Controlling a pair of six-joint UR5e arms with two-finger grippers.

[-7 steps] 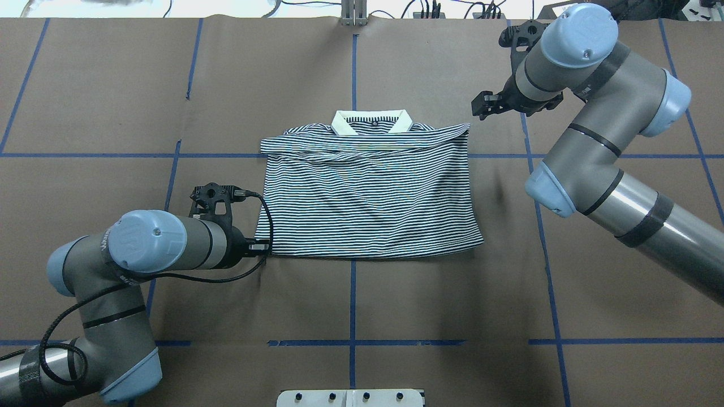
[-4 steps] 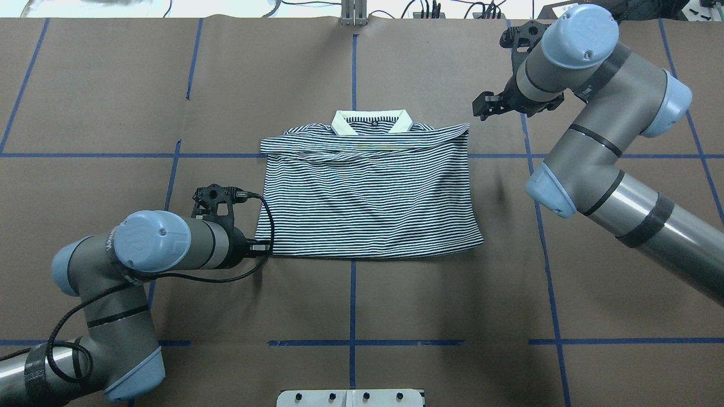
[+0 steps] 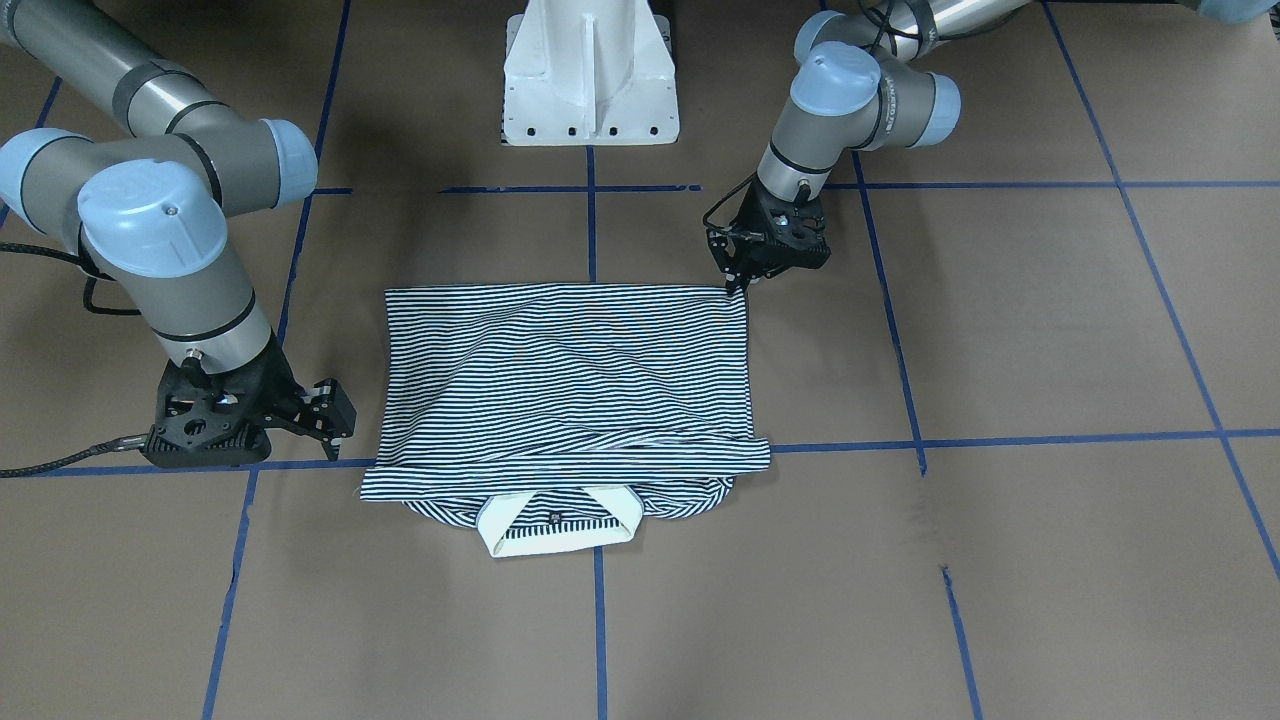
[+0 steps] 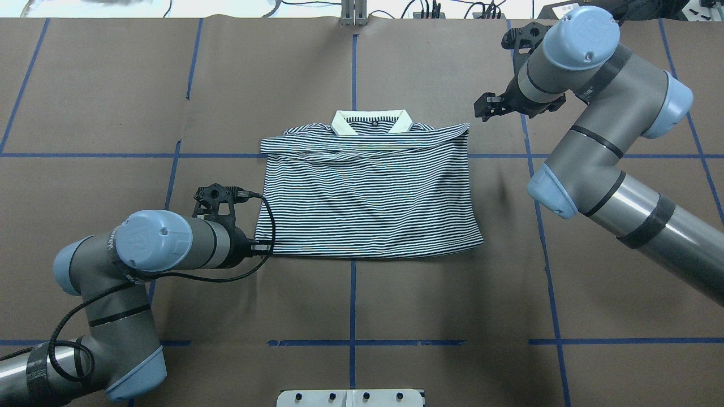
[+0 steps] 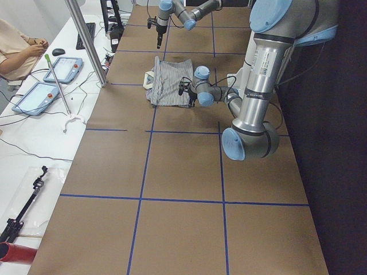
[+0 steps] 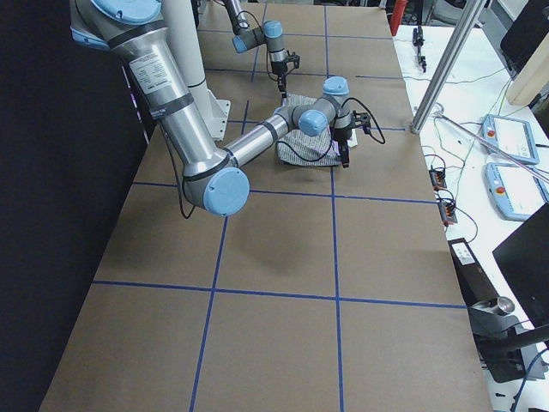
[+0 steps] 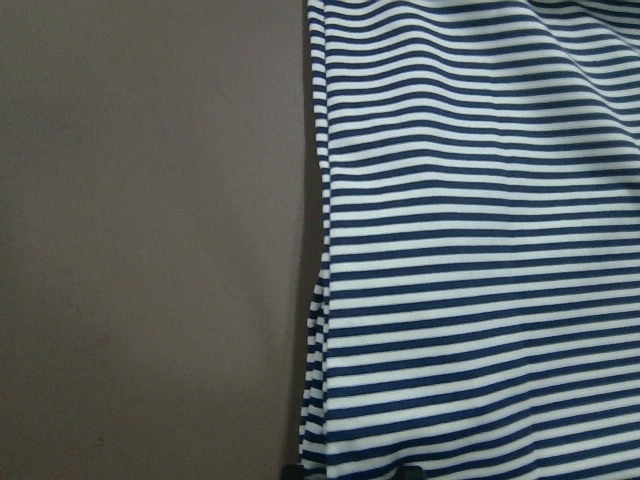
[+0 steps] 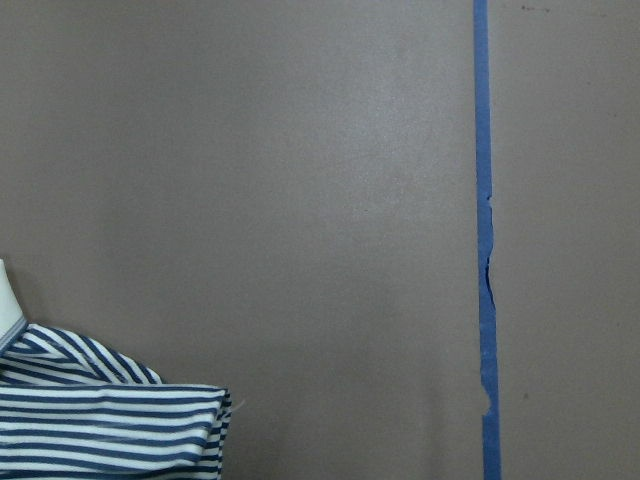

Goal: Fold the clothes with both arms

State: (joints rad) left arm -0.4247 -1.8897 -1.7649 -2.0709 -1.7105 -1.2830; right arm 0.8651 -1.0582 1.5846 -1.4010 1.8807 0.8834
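Note:
The striped polo shirt (image 4: 367, 198) lies folded on the brown table, its cream collar (image 4: 371, 121) at the far edge. In the front-facing view the shirt (image 3: 570, 380) shows its collar (image 3: 557, 520) toward the camera. My left gripper (image 4: 259, 247) is down at the shirt's near left corner (image 3: 738, 283), and seems shut on its edge. Only its tips peek in at the bottom of the left wrist view, over stripes (image 7: 480, 250). My right gripper (image 4: 485, 107) hangs open and empty beside the far right corner (image 3: 330, 415), apart from the cloth (image 8: 100, 420).
Blue tape lines (image 4: 352, 294) grid the brown paper. The white pedestal base (image 3: 590, 80) stands at the robot's side of the table. At the far side a metal post (image 5: 86, 40) rises, and a person (image 5: 17, 51) sits by tablets on a white side table.
The right gripper has stayed almost still beside the shirt's far right corner. The left arm's elbow shifted a little right while its gripper stayed at the near left corner.

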